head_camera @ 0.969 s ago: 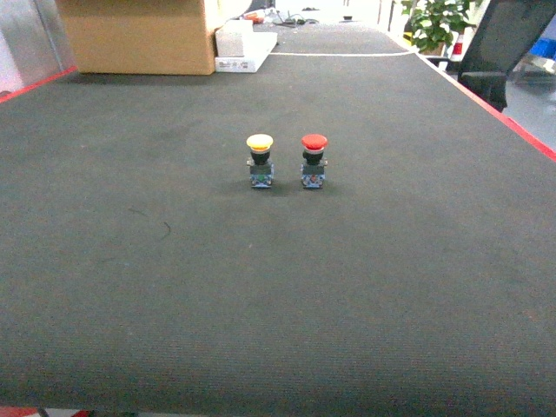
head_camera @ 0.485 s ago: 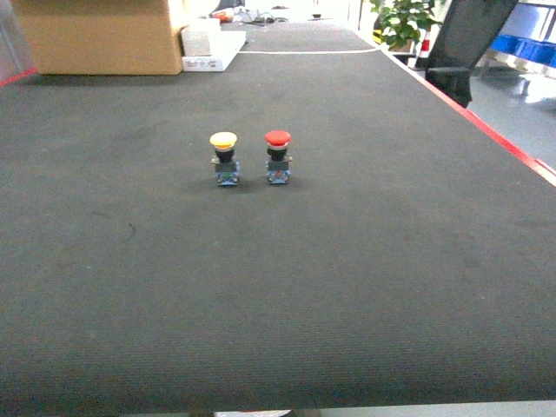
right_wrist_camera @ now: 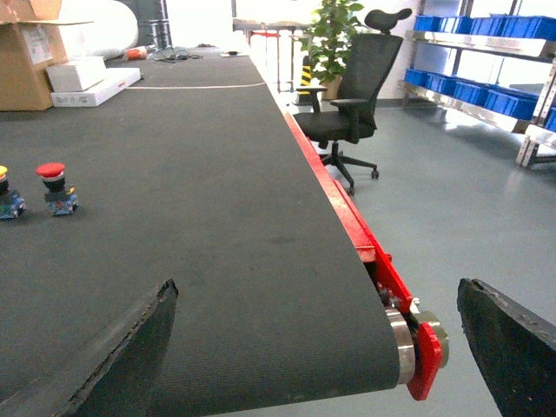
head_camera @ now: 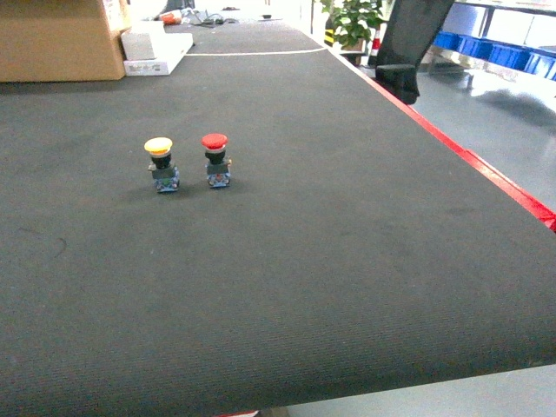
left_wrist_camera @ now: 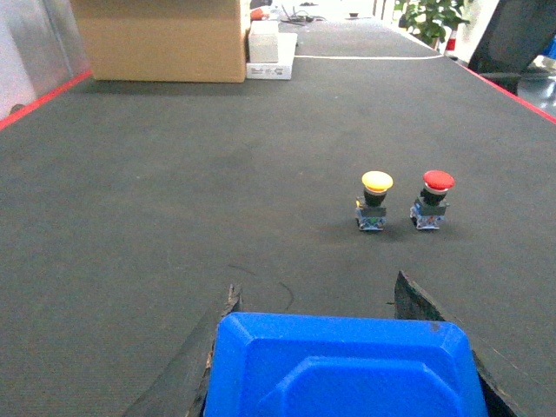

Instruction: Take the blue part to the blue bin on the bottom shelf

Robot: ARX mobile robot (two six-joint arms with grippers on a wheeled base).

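The left gripper point(left_wrist_camera: 343, 347) is clamping the blue plastic part point(left_wrist_camera: 343, 369); the right gripper point(right_wrist_camera: 317, 347) is hanging open. Turning steadily toward the far-right blue bins point(right_wrist_camera: 460, 87) looks wise.

Long dark ribbed conveyor belt point(head_camera: 347, 261) with red side rails, yellow push button point(head_camera: 160, 163) and red push button point(head_camera: 215, 159) standing upright side by side near its middle, cardboard box point(head_camera: 56, 39) and white flat boxes point(head_camera: 156, 50) at the far end
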